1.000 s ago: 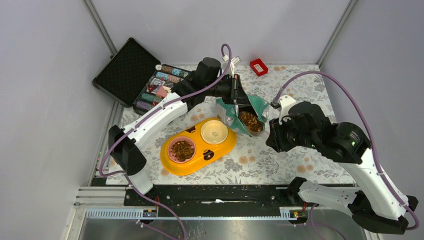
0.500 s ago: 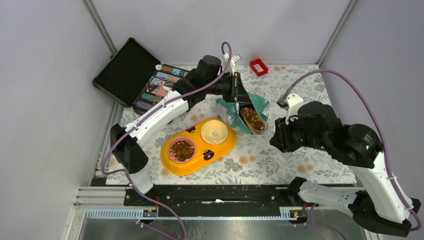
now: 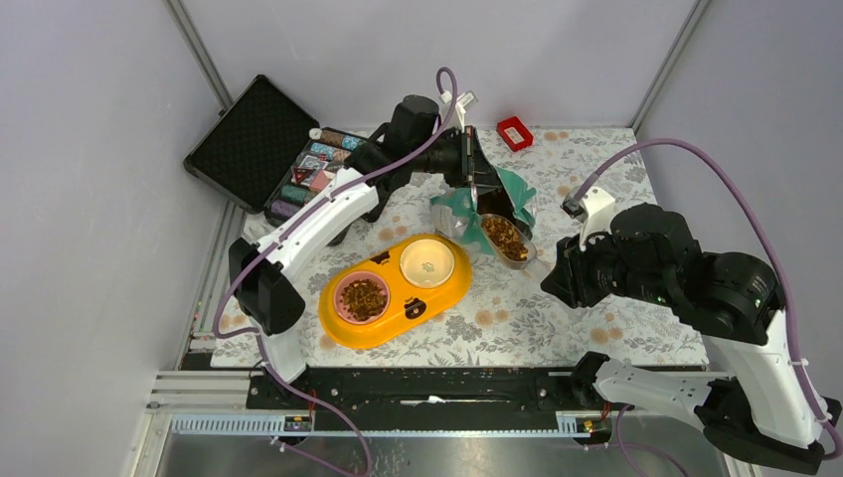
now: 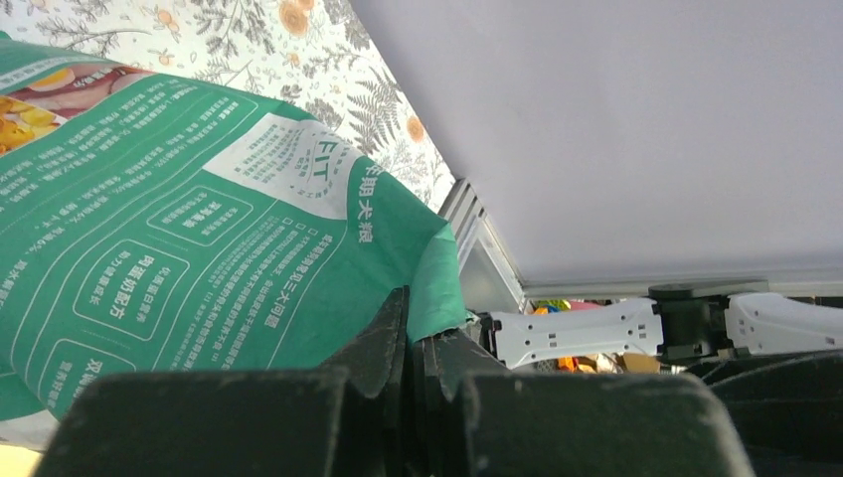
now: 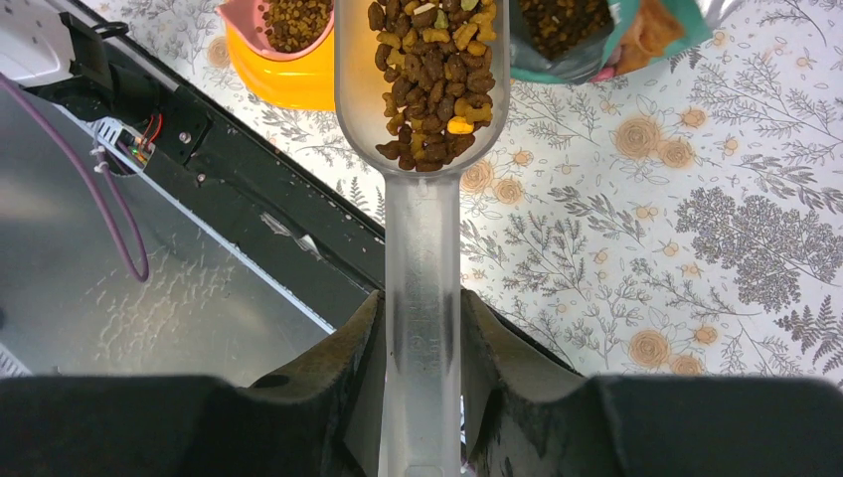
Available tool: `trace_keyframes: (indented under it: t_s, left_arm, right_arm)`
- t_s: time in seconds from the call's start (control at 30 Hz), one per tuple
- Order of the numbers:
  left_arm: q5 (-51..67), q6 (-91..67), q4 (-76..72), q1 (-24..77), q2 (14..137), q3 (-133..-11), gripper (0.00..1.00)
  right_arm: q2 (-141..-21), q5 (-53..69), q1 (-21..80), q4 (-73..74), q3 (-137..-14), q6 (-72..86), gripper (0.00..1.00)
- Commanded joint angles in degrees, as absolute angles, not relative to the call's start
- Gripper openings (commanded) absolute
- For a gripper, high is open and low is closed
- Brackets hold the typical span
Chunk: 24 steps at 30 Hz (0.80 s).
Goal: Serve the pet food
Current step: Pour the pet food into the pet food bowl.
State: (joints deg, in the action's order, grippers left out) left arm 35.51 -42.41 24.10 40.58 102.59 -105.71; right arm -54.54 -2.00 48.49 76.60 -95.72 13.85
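My left gripper (image 4: pixel 422 343) is shut on the top edge of the teal pet food pouch (image 4: pixel 199 229). In the top view the left gripper (image 3: pixel 475 179) holds the pouch (image 3: pixel 502 194) up at the back of the table. A clear plastic scoop (image 5: pixel 421 79) is heaped with brown kibble (image 5: pixel 427 60), and my right gripper (image 5: pixel 421 333) is shut on its handle. The loaded scoop (image 3: pixel 505 238) hangs just outside the pouch's mouth, right of the yellow double feeder (image 3: pixel 452 290). The feeder's pink bowl (image 3: pixel 363 296) holds kibble; its white bowl (image 3: pixel 425 263) has none.
An open black case of poker chips (image 3: pixel 288 159) lies at the back left and a small red box (image 3: pixel 514 132) at the back. The black rail (image 3: pixel 427 388) and a metal ledge run along the near edge.
The right arm has lifted the filled scoop a little, and it is now clear of the pouch. The left arm has lifted the pouch a little toward the back.
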Motion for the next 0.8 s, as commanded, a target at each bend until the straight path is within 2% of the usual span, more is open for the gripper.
trace_keyframes:
  t_s: [0.0, 0.2, 0.47, 0.77]
  left_arm:
    - [37.94, -45.85, 13.62, 39.78, 102.01, -112.48, 0.0]
    - [38.21, -46.31, 14.14, 37.8, 103.52, -115.18, 0.0]
    - [38.97, -46.45, 14.22, 34.98, 103.02, -115.35, 0.0]
    - [39.05, -46.81, 13.79, 33.97, 101.88, -113.98, 0.0]
  right_arm:
    - [-55.39, -0.18, 49.62, 75.85, -97.68, 12.41, 0.0]
    - [-56.89, 1.52, 52.75, 74.71, -97.24, 13.14, 0.0]
    - [-59.14, -4.38, 61.47, 70.87, -91.08, 15.61, 0.0]
    - [-60.82, -7.05, 66.35, 59.05, -75.84, 20.95, 0.0]
